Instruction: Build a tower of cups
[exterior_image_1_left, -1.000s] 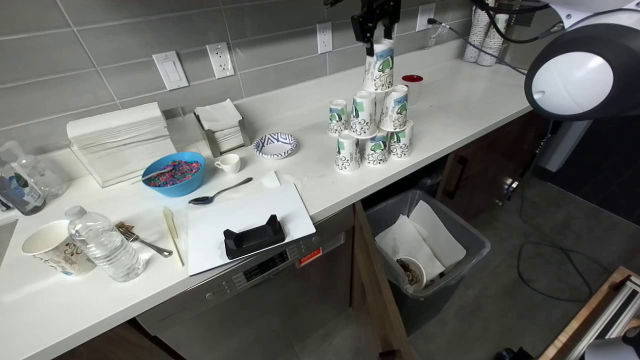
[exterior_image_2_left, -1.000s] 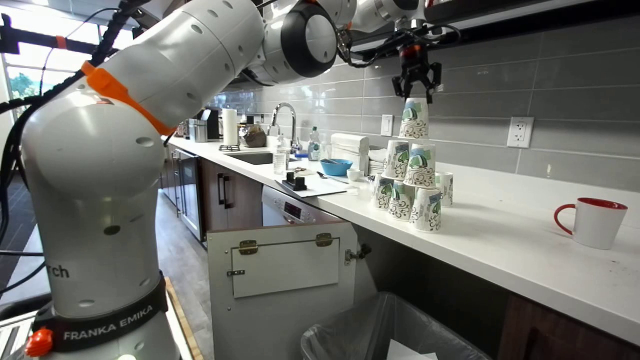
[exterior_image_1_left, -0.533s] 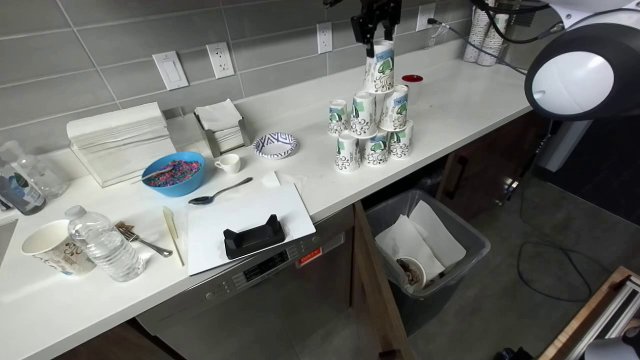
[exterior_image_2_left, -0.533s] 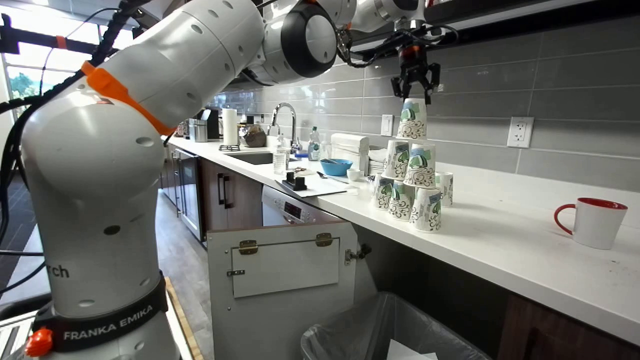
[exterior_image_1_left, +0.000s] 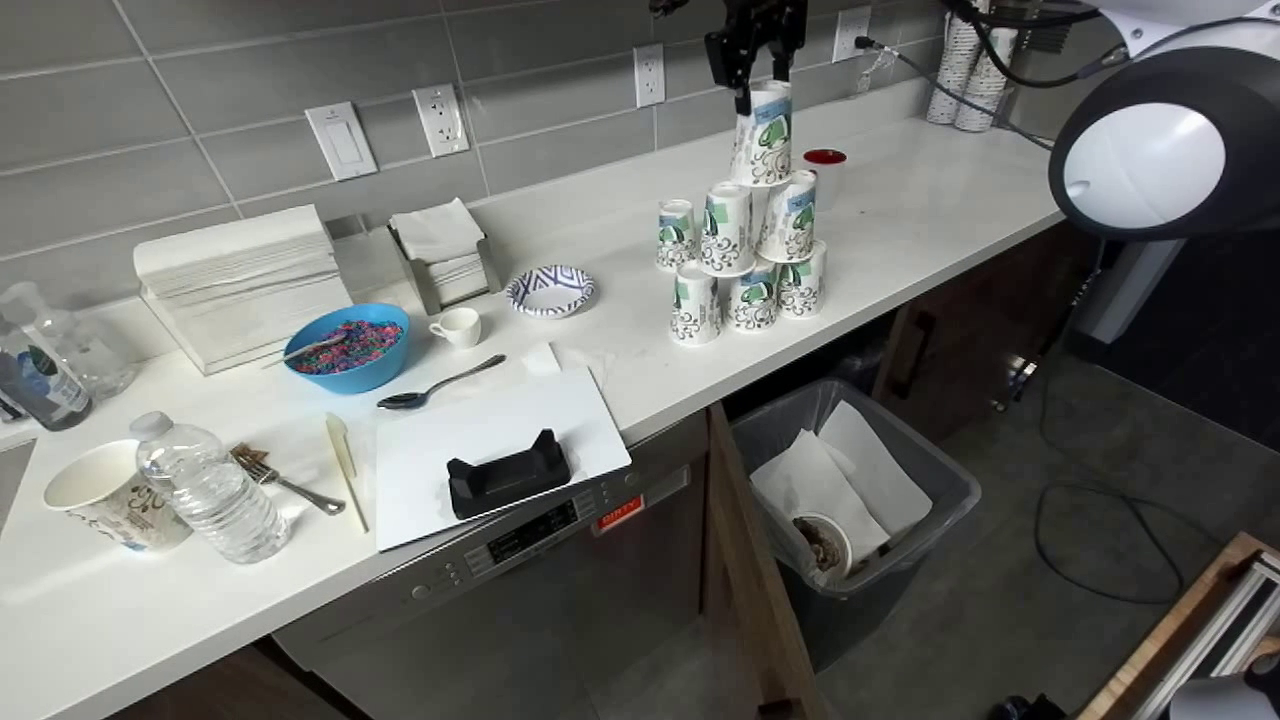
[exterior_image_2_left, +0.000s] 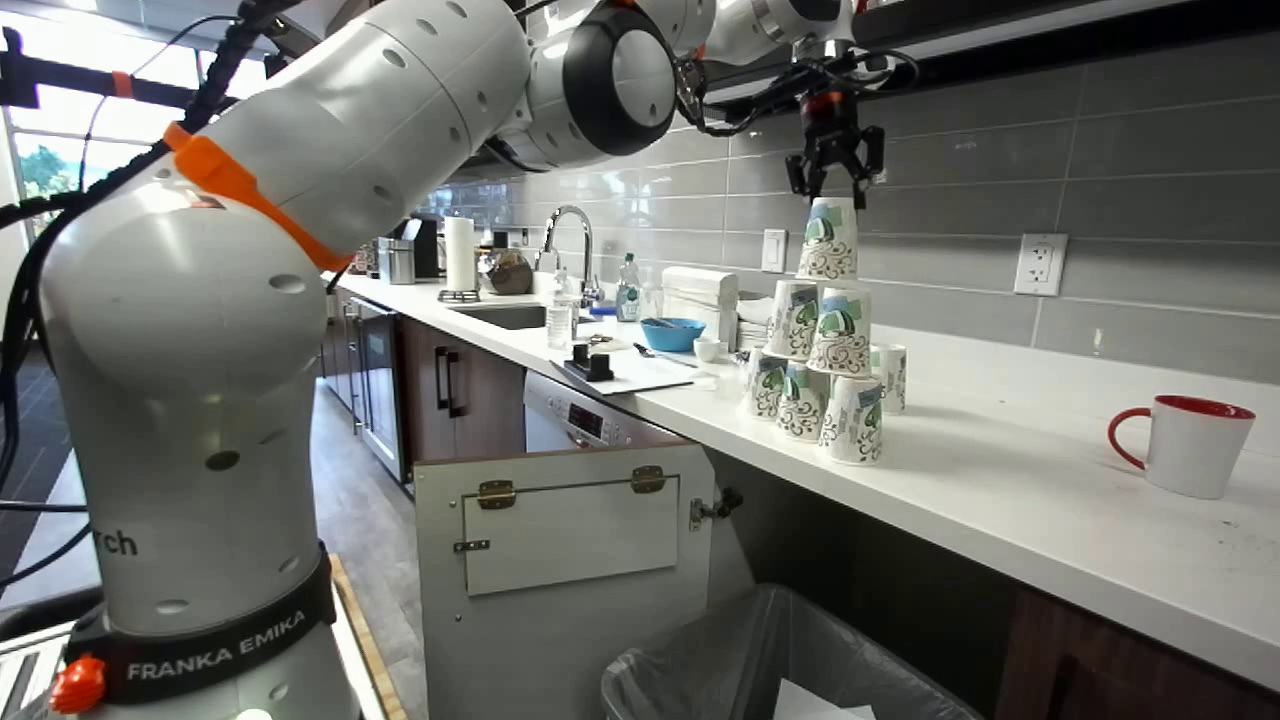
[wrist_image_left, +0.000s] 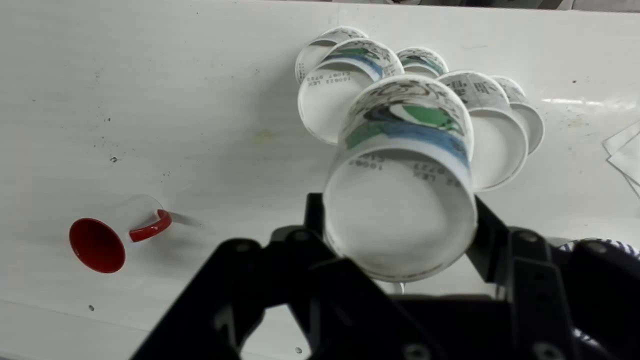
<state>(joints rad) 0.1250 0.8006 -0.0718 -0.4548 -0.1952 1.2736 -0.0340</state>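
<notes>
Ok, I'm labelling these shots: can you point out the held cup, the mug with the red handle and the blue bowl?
Held cup (wrist_image_left: 400, 215): in the wrist view, on its upturned base.
Mug (exterior_image_2_left: 1195, 450): in an exterior view, on its white body.
Blue bowl (exterior_image_1_left: 372, 377): in an exterior view, on its outer wall.

White counter (exterior_image_1_left: 920, 205) with upside-down cups (exterior_image_1_left: 696, 308), blue bowl (exterior_image_1_left: 368, 378), mug (exterior_image_2_left: 1195, 455)

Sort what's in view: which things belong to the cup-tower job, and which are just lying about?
Part of the job:
gripper, closed on the top cup
two middle cups
three bottom cups
lone cup beside them

Just lying about:
blue bowl
spoon
patterned dish
water bottle
fork
black holder
red-rimmed mug
</notes>
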